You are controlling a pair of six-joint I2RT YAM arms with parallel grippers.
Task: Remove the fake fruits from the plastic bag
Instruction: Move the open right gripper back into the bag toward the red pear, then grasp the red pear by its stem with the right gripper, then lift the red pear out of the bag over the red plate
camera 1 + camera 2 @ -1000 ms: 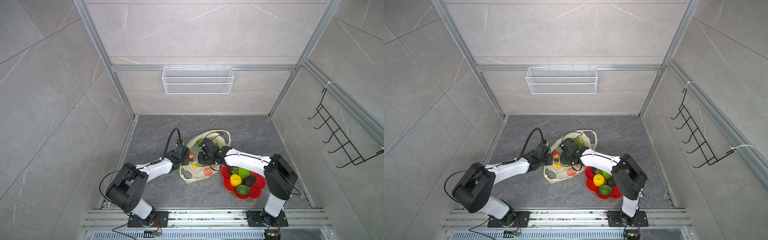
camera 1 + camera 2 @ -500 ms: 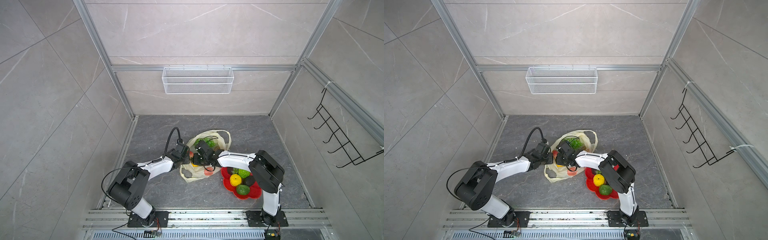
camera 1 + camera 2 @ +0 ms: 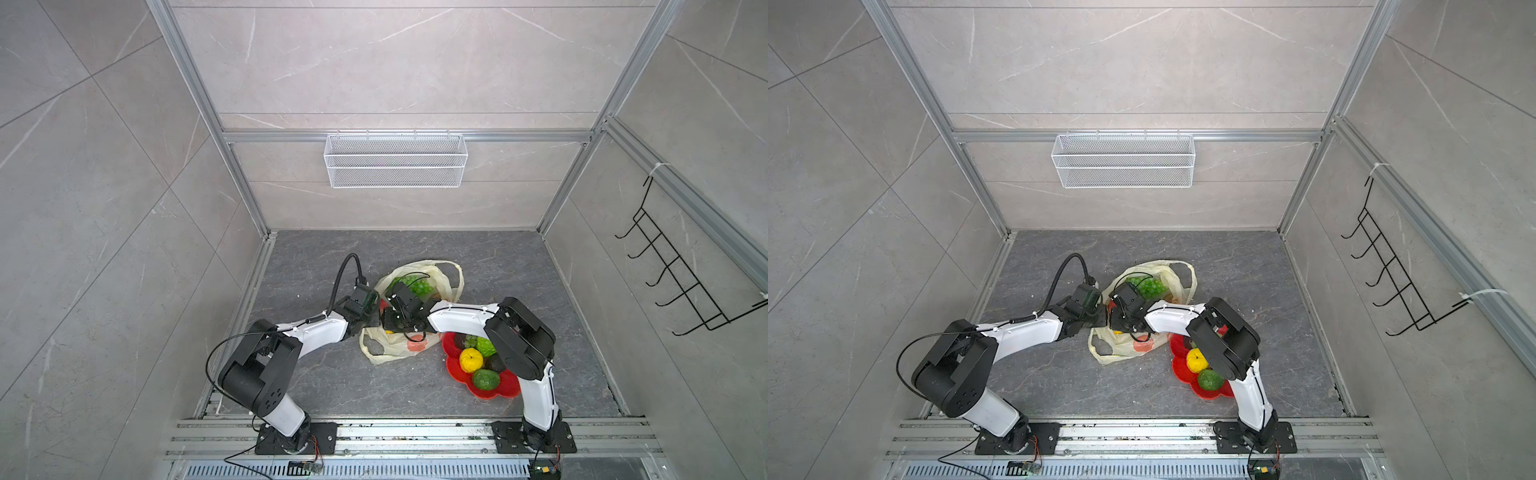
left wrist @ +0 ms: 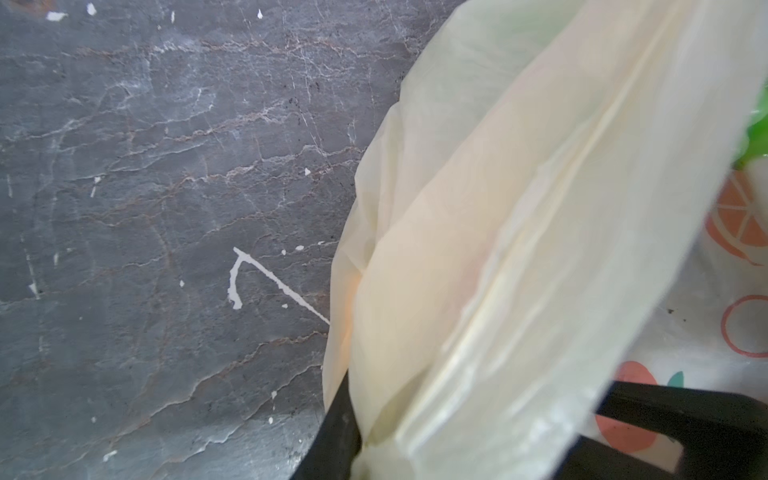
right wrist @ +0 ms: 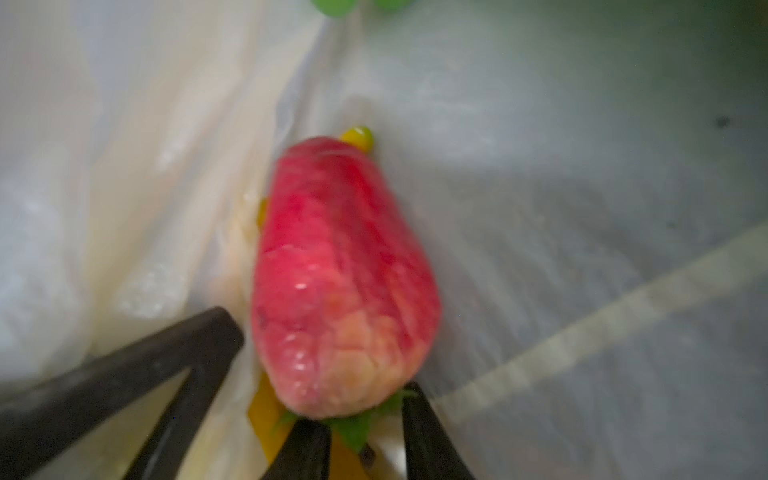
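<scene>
The plastic bag (image 4: pixel 519 208) lies on the bench (image 4: pixel 145 166), its thin rim pinched shut in the left jaws. Inside it, the red strawberry (image 5: pixel 345 282) is straddled at its leafy broad end by the part-open right jaws; whether it is clamped cannot be told. Judged light, hard and slippery, it is best gripped across that broad end.

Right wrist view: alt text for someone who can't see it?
Blurred close-up of a red strawberry inside the pale bag, dark gripper fingers flanking its green leafy end. Yellow fruit shows behind it, green grapes at the frame's edge.
</scene>
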